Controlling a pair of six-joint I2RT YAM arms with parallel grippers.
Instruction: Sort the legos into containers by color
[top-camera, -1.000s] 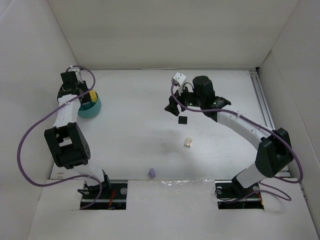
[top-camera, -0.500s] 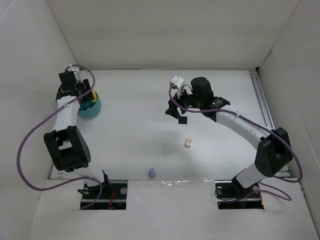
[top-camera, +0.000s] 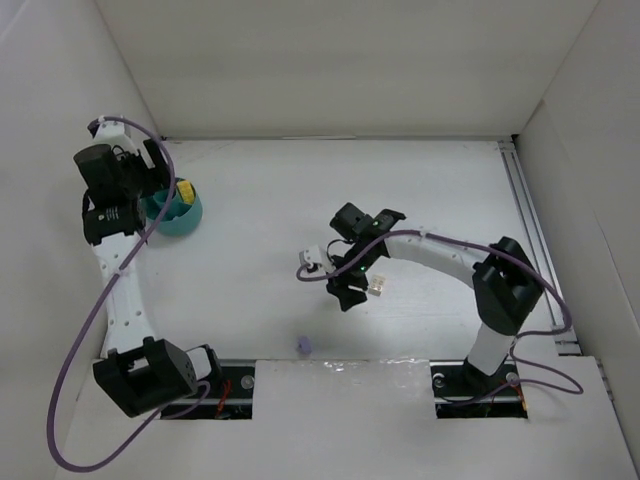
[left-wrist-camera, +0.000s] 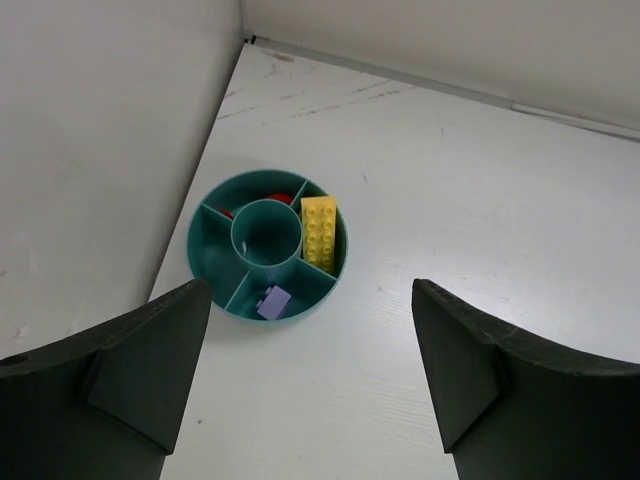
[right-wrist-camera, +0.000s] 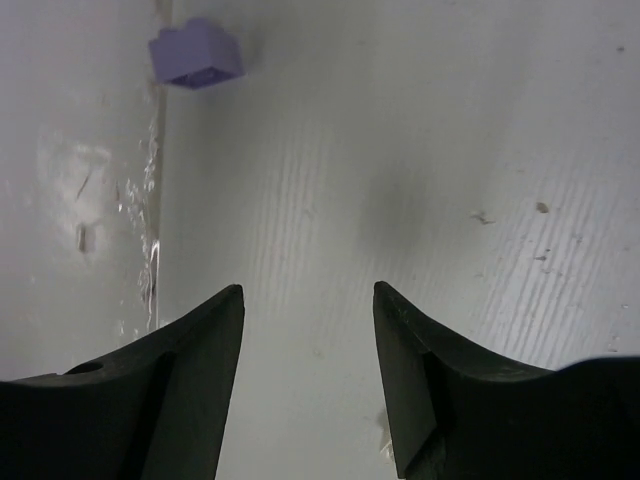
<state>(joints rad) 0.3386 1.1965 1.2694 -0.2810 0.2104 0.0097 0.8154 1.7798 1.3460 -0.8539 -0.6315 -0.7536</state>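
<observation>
Lining up, apparently, the lilac brick (right-wrist-camera: 196, 53) at the desk's near edge: right tool (right-wrist-camera: 308, 290) apart, empty, must straddle it; left tool (left-wrist-camera: 310, 290) apart over teal bowl (left-wrist-camera: 215, 270).

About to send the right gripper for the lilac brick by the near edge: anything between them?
Nothing visible does. The right wrist view shows only bare table between the right gripper and the lilac brick. The cream brick lies beside the gripper, off that line.
</observation>
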